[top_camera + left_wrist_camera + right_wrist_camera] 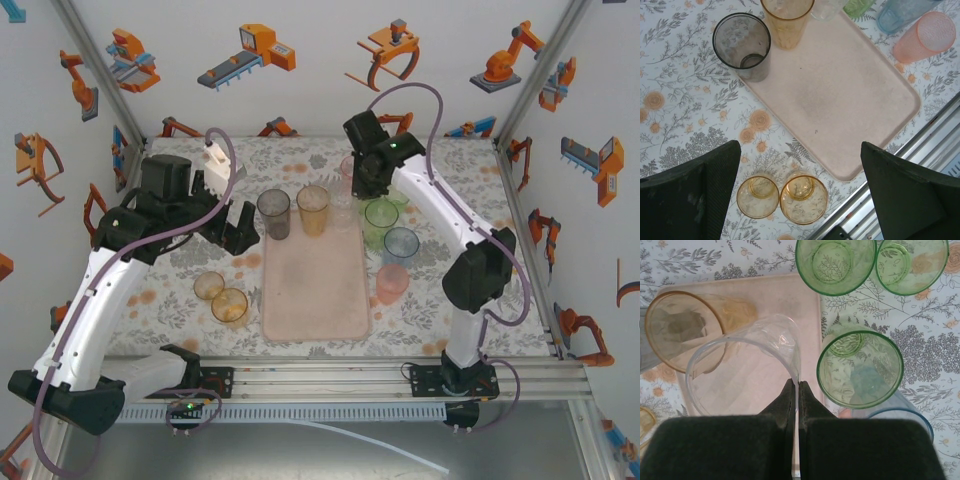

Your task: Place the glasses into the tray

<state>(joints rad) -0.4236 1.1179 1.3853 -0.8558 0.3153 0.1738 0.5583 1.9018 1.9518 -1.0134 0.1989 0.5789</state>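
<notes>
The right end effector is closed together on the thin wall of a clear glass, one finger inside the rim and one outside. The clear glass is held tilted over the far right part of the tray; whether its base rests on the tray cannot be told.

The left end effector is spread wide apart with nothing in it, above the counter just left of the tray's near end. Two amber glasses are seen beneath it, upright and touching each other.

The glasses are judged to be light, thin-walled and smooth. Some give under a squeeze and some slip between the pads can be expected, and a tip is likely if one is nudged. A pinch on the wall just below the rim is judged the best hold, since the bodies look wide for a grip from outside.

An amber glass stands on the tray's far end, and a grey glass appears to stand at its far left corner. The middle and near end of the tray are bare.

On the counter to the right of the tray, three green glasses stand close together, with a blue glass and a pink glass nearer the arm bases. Every glass is seen to be empty.
</notes>
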